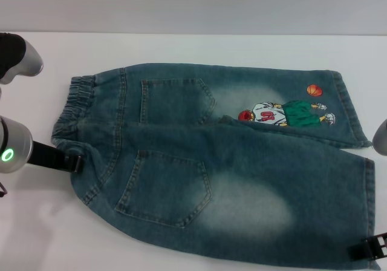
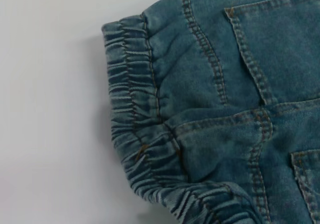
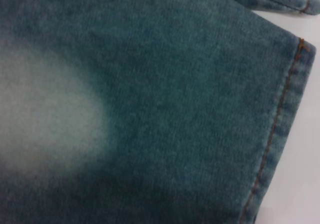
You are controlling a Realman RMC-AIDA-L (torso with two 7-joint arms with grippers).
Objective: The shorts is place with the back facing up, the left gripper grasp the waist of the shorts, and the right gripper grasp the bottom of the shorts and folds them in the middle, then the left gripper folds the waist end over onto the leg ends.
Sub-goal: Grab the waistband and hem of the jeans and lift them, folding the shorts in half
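Blue denim shorts (image 1: 211, 156) lie flat on the white table, two back pockets up. The elastic waist (image 1: 75, 111) is at the left and the leg ends at the right. A cartoon basketball print (image 1: 284, 114) shows on the far leg, partly covered by the near leg. My left gripper (image 1: 74, 161) sits at the near end of the waist, touching the cloth edge. My right gripper (image 1: 366, 249) is at the near leg's hem corner. The left wrist view shows the gathered waistband (image 2: 135, 119). In the right wrist view I see the stitched hem (image 3: 280, 134).
The white table (image 1: 181, 47) runs around the shorts, with bare surface at the far side and the near left. Grey parts of my arms stand at the far left (image 1: 15, 56) and the right edge (image 1: 381, 137).
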